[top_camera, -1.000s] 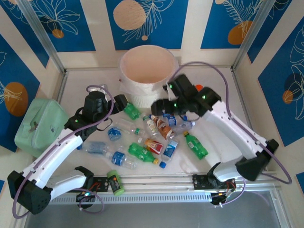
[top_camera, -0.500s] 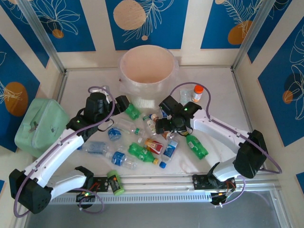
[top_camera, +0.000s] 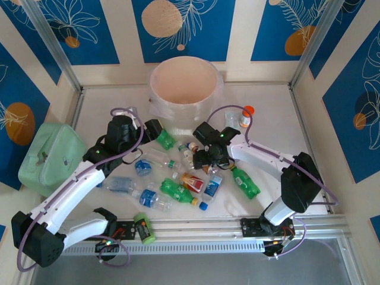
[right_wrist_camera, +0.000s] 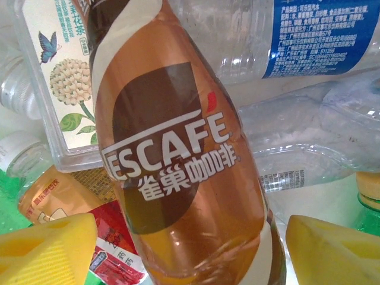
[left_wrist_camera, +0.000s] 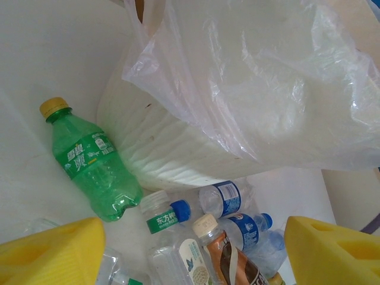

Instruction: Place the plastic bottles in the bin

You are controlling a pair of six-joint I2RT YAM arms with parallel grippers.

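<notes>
Past the left gripper [top_camera: 155, 129] and the right gripper [top_camera: 203, 155], your back wall [top_camera: 119, 29] alternates cream strips with blue panels [top_camera: 202, 41] bearing white leaf drawings and orange discs. The same pattern lines the side walls outward of each gripper. Aluminium posts [top_camera: 50, 44] slant at the far corners. Beneath the grippers lies a white tabletop [top_camera: 273, 119], with a metal rail [top_camera: 202, 228] along its near edge. The light is soft and even.

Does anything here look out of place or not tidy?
The liner is loose: it bunches and hangs down over the ribbed wall of the bin. A short green-and-black cylinder lies on the near-edge rail, apart from the plastic bottles.
</notes>
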